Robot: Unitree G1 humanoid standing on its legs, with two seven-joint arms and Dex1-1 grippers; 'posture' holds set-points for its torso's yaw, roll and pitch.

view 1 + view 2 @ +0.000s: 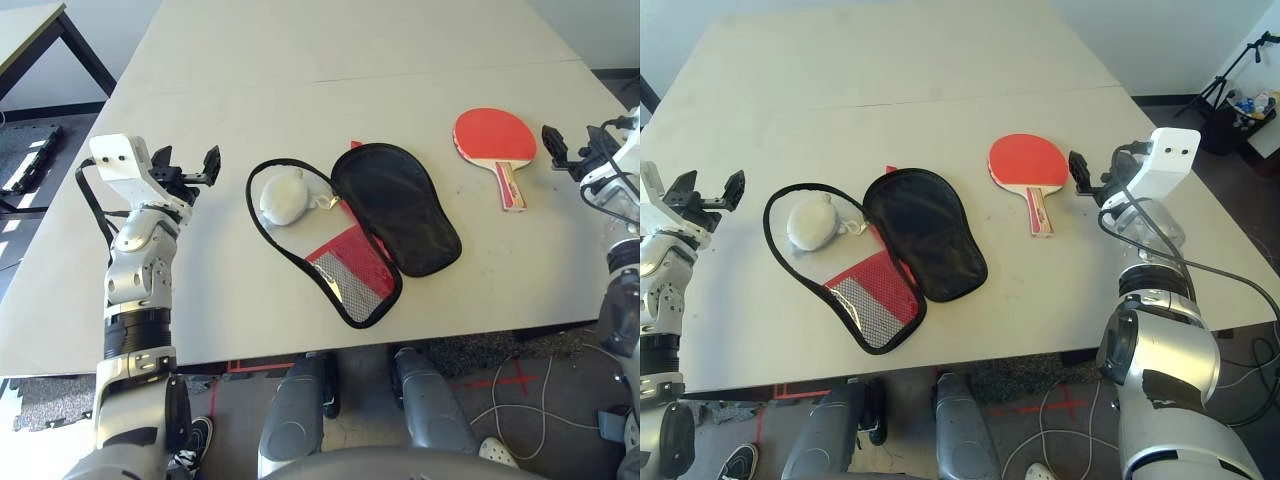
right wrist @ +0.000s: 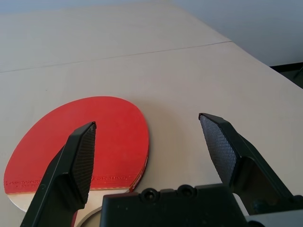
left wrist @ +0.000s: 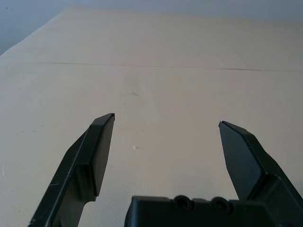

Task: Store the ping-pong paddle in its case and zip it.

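The ping-pong paddle (image 1: 494,135) lies flat at the right of the table, red face up, its pale handle pointing toward me. The case (image 1: 395,210) lies unzipped and spread open at the middle, with its black flap on the right and a red mesh panel (image 1: 350,262) on the near half. A pale grey-white stuffed lump (image 1: 283,195) rests inside its left half. My left gripper (image 1: 188,165) hovers open just left of the case, holding nothing. Just right of the paddle, my right gripper (image 1: 1095,172) stands open and empty, with the red face (image 2: 85,142) beyond its fingers.
The beige table (image 1: 300,70) has a seam across its far part and bare surface behind the case. Its near edge (image 1: 300,350) runs just in front of the case. A second table (image 1: 30,30) stands far left. A tripod and clutter (image 1: 1240,95) stand on the floor at the right.
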